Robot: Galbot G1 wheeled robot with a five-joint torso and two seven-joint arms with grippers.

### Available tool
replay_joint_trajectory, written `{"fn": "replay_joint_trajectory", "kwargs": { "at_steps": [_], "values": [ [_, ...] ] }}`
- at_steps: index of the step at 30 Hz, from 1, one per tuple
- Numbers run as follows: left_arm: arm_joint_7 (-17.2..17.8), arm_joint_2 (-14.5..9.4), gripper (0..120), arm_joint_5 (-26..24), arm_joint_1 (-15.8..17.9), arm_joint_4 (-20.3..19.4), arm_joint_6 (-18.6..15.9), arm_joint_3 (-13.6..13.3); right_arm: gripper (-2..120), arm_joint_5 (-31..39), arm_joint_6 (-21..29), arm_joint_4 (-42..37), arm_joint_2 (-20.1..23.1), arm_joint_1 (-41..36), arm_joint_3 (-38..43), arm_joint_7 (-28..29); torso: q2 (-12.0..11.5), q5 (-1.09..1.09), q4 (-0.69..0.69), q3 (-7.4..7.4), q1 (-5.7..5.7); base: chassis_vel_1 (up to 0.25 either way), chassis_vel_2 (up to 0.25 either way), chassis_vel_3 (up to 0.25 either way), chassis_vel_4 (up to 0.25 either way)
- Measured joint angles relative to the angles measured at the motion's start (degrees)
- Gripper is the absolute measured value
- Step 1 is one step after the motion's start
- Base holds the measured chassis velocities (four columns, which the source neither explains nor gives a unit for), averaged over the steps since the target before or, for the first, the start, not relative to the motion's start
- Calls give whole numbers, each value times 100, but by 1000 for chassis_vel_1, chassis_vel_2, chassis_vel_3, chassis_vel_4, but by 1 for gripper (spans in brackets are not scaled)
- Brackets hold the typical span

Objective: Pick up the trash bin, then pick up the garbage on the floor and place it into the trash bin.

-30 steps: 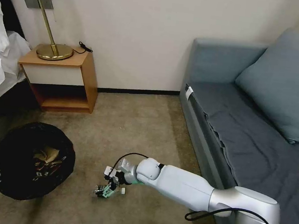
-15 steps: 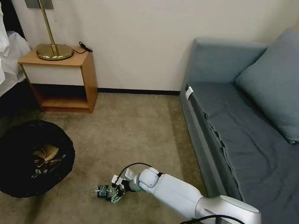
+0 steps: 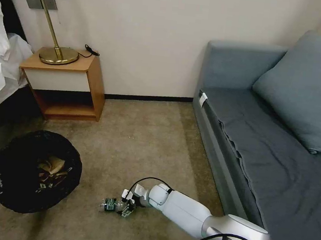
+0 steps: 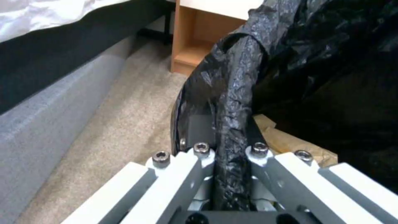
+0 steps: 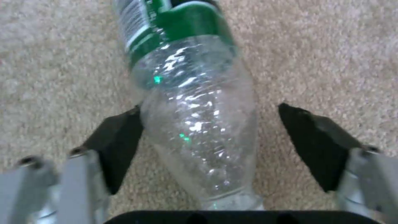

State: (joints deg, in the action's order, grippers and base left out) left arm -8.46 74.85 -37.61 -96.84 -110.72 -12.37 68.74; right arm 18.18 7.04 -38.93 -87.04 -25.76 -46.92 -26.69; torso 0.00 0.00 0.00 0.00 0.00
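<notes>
Head view: right gripper (image 3: 127, 206) now lower than a second ago, at the bottle (image 3: 110, 204) lying on the carpet (image 3: 139, 140); trash bin (image 3: 34, 170) at left.
Left wrist: left gripper (image 4: 226, 155) clamped on bin rim.
Right wrist: fingers (image 5: 118, 140) spread around bottle.

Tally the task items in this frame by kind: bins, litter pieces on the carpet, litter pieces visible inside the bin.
Bin: 1, the trash bin, held at its rim by the left claw.
Litter on the floor: 1, the bottle, between the open right claw fingers.
Litter visible in the bin: 1 paper bag; the rest cannot be told.
Total: 3.
</notes>
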Motion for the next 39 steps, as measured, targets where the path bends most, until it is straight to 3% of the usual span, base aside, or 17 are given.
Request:
{"fn": "replay_joint_trajectory", "kwargs": {
  "at_steps": [2, 4, 6, 8, 11, 16, 26, 33, 37, 39],
  "values": [
    [0, 31, 2, 19, -5, 6, 0, 3, 69, -17, -48, 29, -4, -11, 19, -10, 0, 0, 0, 0, 0, 0, 0, 0, 0],
    [0, 38, 2, 26, -5, 8, 0, 3, 66, -18, -54, 31, -4, -13, 21, -11, 0, 0, 0, 0, 0, 0, 0, 0, 0],
    [0, 64, 2, 49, -1, 12, 1, 0, 54, -17, -70, 36, -1, -25, 32, -9, 0, 0, 0, 0, 0, 0, 0, 0, 0],
    [0, 68, 2, 52, 1, 12, 2, -1, 54, -16, -75, 36, 1, -27, 33, -9, 0, 0, 0, 0, 0, 0, 0, 0, 0],
    [0, 104, 2, 84, 3, 12, 8, -28, 39, -2, -97, 19, 18, -37, 78, 36, 0, 0, 0, 0, 0, 0, 0, 0, 0],
    [5, 112, 2, 100, 7, 12, 13, -42, 29, 17, -109, -93, 108, -39, 152, 74, 0, 0, 0, 0, 0, 0, 0, 0, 0],
    [55, 123, 2, 172, 53, 10, 14, -227, 25, 193, -78, -727, 556, 86, 588, 302, 0, 1, 0, 0, 0, 0, 0, 0, 0],
    [99, 149, 2, 313, 117, 3, 15, -460, 25, 888, 194, -2067, 1297, 342, 1223, 832, -1, 1, -1, 1, 0, 0, 0, 0, 0],
    [129, 156, 2, 417, 194, -20, 0, -667, 25, 1635, 518, -3518, 1780, 678, 1722, 1409, 0, 1, -1, 0, 0, 0, 0, 0, 0],
    [144, 163, 2, 443, 216, -34, -20, -717, 25, 1765, 557, -3771, 1845, 750, 1779, 1496, 0, 1, 0, 0, 0, 0, 0, 0, 0]
  ]
}}
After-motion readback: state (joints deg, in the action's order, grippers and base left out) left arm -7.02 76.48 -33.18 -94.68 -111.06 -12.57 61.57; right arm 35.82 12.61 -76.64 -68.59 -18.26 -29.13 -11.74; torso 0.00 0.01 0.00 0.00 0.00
